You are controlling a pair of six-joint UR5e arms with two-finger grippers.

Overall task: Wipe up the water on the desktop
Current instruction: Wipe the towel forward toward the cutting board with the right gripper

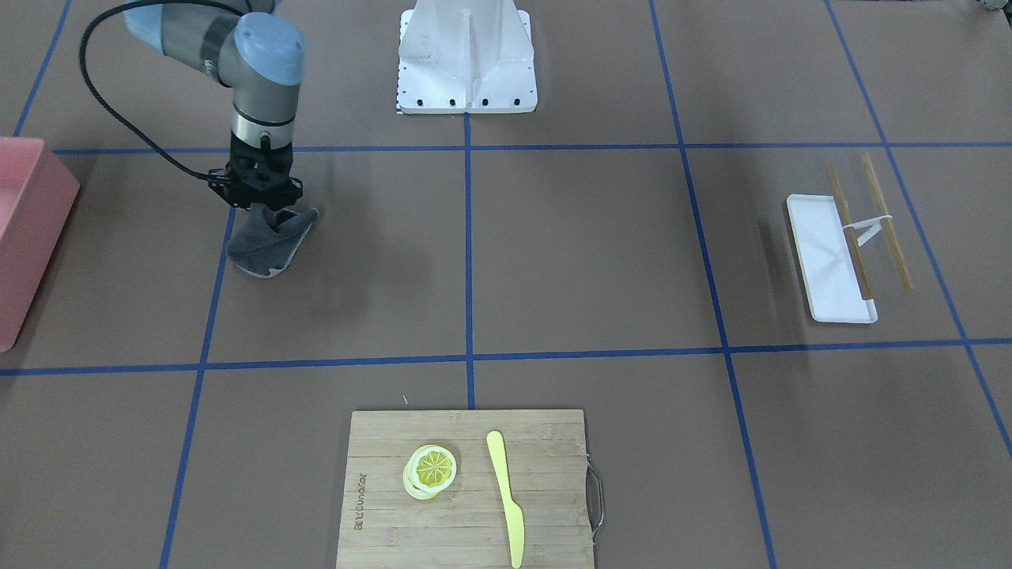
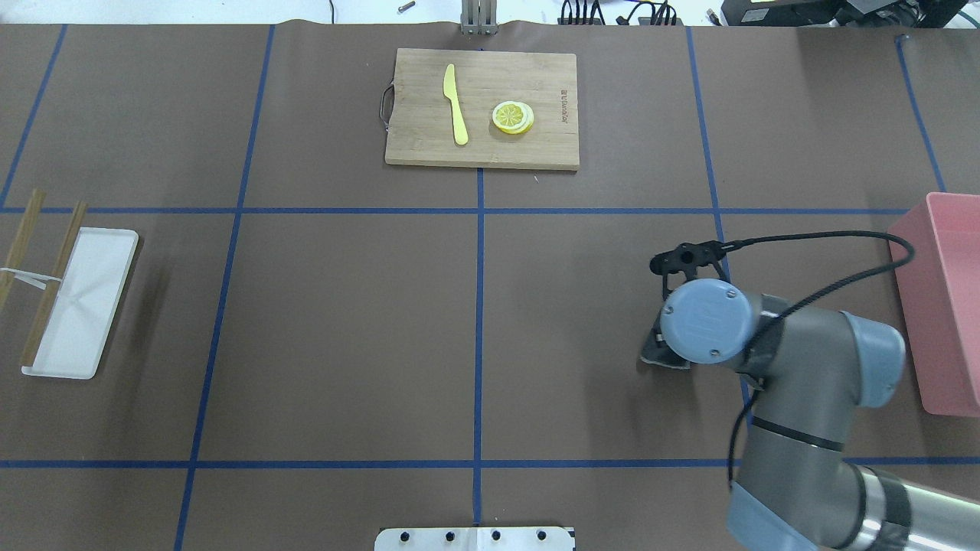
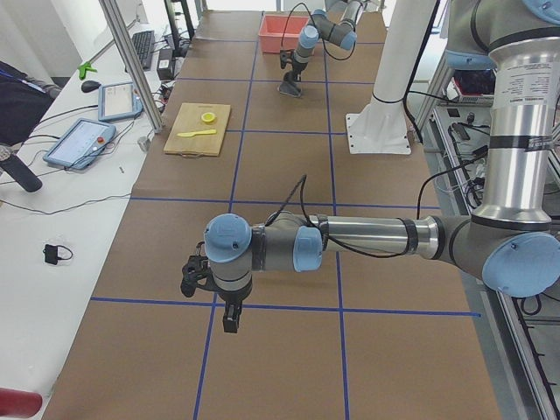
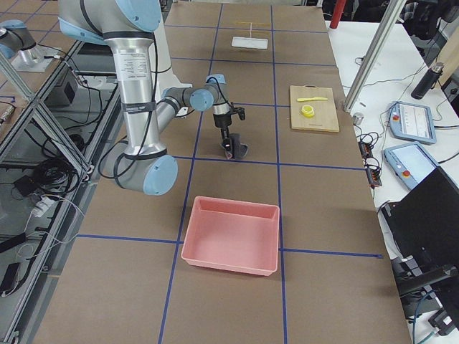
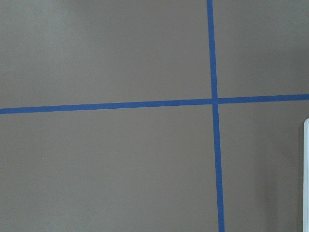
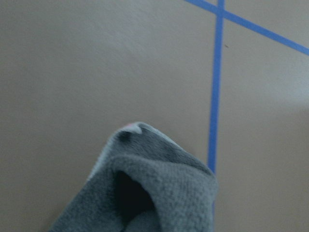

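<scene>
The brown desktop (image 1: 553,253) with blue tape lines fills the views; I see no water on it. My right gripper (image 1: 262,202) points down and is shut on a grey cloth (image 1: 266,240), whose lower end hangs onto or just over the desktop beside a blue line. The cloth also shows in the right wrist view (image 6: 145,188) and the exterior right view (image 4: 237,149); in the overhead view the arm hides most of it (image 2: 657,355). My left gripper (image 3: 229,317) hovers over the desktop at the far end, seen only from the side; I cannot tell if it is open.
A pink bin (image 1: 24,229) stands close beside the right arm. A bamboo cutting board (image 1: 466,490) carries lemon slices (image 1: 431,470) and a yellow knife (image 1: 506,498). A white tray (image 1: 830,257) with a stand of two wooden bars over it lies on the other side. The white robot base (image 1: 466,63) is at the rear.
</scene>
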